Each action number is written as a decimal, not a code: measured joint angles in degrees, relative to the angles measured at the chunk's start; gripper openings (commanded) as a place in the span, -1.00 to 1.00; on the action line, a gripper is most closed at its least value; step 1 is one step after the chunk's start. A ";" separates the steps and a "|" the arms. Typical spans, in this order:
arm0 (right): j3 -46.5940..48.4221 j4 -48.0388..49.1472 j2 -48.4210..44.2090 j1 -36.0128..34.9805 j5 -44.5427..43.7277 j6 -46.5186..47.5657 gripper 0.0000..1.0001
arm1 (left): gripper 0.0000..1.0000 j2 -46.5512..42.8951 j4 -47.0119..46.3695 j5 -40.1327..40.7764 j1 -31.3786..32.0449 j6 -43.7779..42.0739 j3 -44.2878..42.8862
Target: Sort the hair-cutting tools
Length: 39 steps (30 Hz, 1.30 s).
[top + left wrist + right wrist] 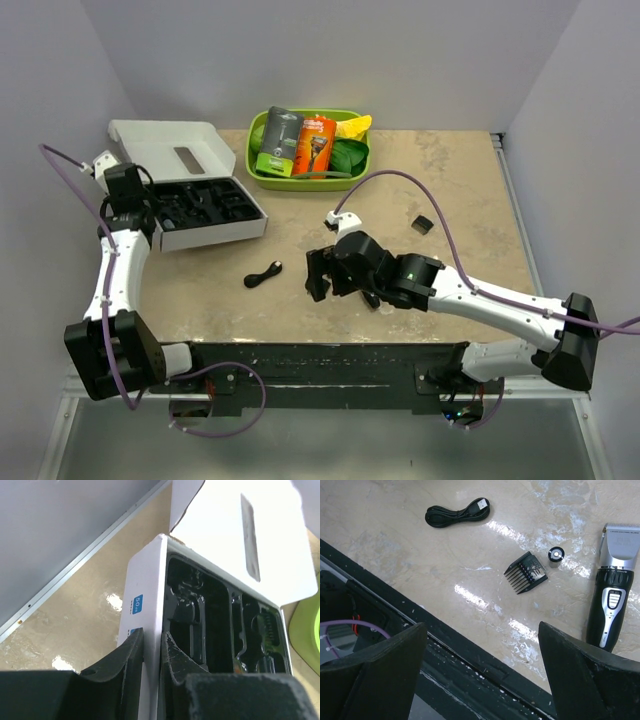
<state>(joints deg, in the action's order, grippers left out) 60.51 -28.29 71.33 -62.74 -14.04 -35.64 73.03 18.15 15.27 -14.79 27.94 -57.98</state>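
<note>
One clipper [612,595] near guide comb [526,572]

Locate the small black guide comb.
Right wrist view, centre-right: the small black guide comb lies beside a small round cap, image-left of the black-and-silver electric clipper.

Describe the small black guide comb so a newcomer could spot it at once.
On the beige table, find the slim black electric hair clipper with a silver blade head at the right of the right wrist view. Left of it, past a tiny round black cap, lies the small black guide comb. Its row of teeth sets it apart from the cap and the coiled black cable.
</note>
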 measured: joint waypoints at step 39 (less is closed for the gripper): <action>2.16 -0.85 7.15 -0.37 -3.74 0.11 0.97 | -1.00 -7.78 2.34 1.90 7.63 8.46 23.30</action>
<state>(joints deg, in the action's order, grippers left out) 62.67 -29.15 78.48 -63.11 -17.78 -35.53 65.25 20.49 17.17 -7.16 36.40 -34.68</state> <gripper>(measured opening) 0.983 0.177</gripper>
